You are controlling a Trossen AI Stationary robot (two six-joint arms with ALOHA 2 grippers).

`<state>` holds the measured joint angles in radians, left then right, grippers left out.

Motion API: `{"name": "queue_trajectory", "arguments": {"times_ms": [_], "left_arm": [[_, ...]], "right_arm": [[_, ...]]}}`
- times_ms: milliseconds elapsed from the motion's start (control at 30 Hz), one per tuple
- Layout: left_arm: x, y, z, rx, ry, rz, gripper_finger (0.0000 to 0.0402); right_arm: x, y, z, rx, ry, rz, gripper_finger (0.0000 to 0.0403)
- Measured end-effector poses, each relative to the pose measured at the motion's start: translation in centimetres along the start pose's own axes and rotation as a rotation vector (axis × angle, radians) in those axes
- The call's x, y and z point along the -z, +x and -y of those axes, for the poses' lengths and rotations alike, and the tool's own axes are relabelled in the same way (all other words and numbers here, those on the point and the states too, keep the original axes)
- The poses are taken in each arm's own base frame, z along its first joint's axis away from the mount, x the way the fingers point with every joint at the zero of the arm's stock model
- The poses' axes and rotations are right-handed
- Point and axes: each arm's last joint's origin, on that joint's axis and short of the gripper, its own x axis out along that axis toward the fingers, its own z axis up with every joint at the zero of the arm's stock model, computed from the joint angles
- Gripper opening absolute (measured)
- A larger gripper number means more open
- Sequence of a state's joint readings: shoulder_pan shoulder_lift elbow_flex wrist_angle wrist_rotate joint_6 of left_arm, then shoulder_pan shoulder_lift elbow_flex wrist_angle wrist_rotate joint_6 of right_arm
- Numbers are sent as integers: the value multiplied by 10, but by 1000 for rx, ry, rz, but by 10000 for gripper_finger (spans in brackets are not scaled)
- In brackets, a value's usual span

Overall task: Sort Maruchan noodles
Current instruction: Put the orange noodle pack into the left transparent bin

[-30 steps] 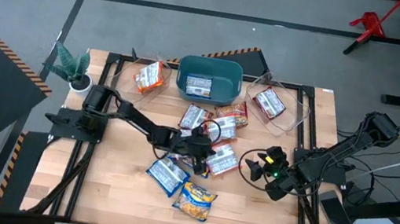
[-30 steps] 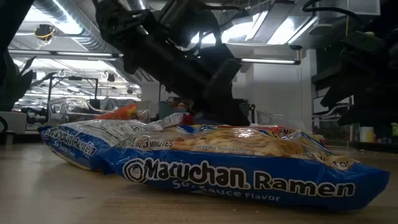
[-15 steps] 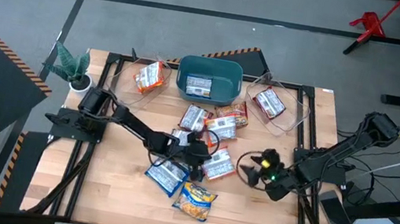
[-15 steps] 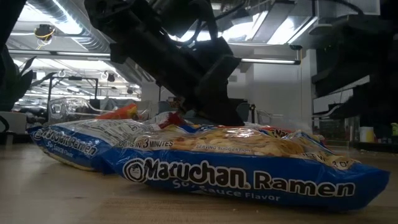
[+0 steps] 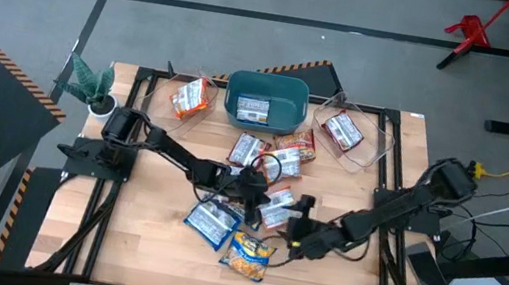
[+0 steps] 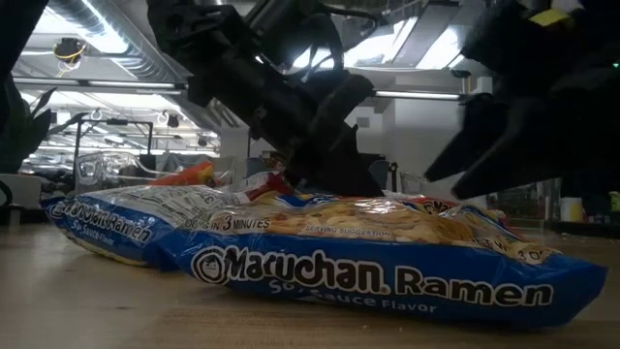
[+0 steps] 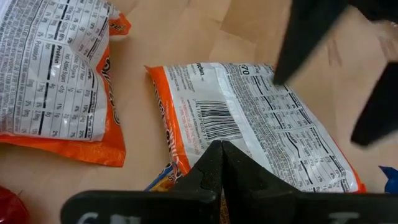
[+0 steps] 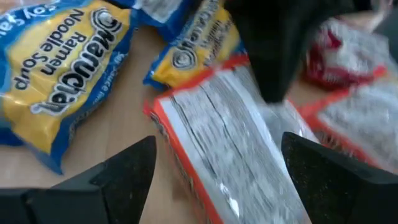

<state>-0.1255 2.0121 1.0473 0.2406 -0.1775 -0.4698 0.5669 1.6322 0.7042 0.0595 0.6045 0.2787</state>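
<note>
Several Maruchan packets lie flat mid-table: a blue one (image 5: 214,222), a yellow one (image 5: 249,254), and orange-white ones including one printed side down (image 5: 275,209) (image 7: 249,118) (image 8: 230,143). My left gripper (image 5: 262,196) (image 7: 221,163) reaches in from the table's left and is shut over that packet's long side. My right gripper (image 5: 294,227) (image 8: 217,186) comes from the right and is open. Its fingers stand on either side of the same packet's end, and I see no touch. Single packets lie in the teal bin (image 5: 287,92) and in both clear containers. My left gripper is shut with nothing in it, its tips over the orange-white packet's long side, coming down at a slant from the table's left. The packet lies flat on the table.
The teal bin stands at the far edge between two clear containers (image 5: 185,97) (image 5: 347,131). More packets (image 5: 246,149) (image 5: 291,153) lie between the bin and the arms. A small plant (image 5: 91,88) stands at the far left corner. Bare wood shows along the near edge (image 5: 138,246).
My right arm has swung from the table's right side toward the centre and a little toward the near edge. Its open gripper has come up to the orange-white packet beside my left gripper.
</note>
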Motion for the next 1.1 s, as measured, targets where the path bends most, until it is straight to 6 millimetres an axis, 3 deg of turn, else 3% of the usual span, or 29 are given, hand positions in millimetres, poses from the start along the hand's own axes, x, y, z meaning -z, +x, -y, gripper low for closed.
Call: {"name": "queue_trajectory", "arguments": {"times_ms": [267,467,633,800,933,1100], "left_arm": [[-4,1,-7,18,-34,-11,0],[-5,2,-10,18,-39,-19,0],[-4,2,-10,11,-41,-16,0],[-4,2,-9,18,-45,-20,0],[-5,2,-9,28,-62,-17,0],[-6,0,-4,44,-62,22,0]], "right_arm": [[-22,20,-22,84,-188,-89,330],[-7,32,-27,118,-174,-156,330],[7,38,-23,279,-150,-191,330],[9,46,-19,338,-125,-182,328],[7,50,-15,332,-100,-185,300],[8,51,-14,326,-116,-199,224]]}}
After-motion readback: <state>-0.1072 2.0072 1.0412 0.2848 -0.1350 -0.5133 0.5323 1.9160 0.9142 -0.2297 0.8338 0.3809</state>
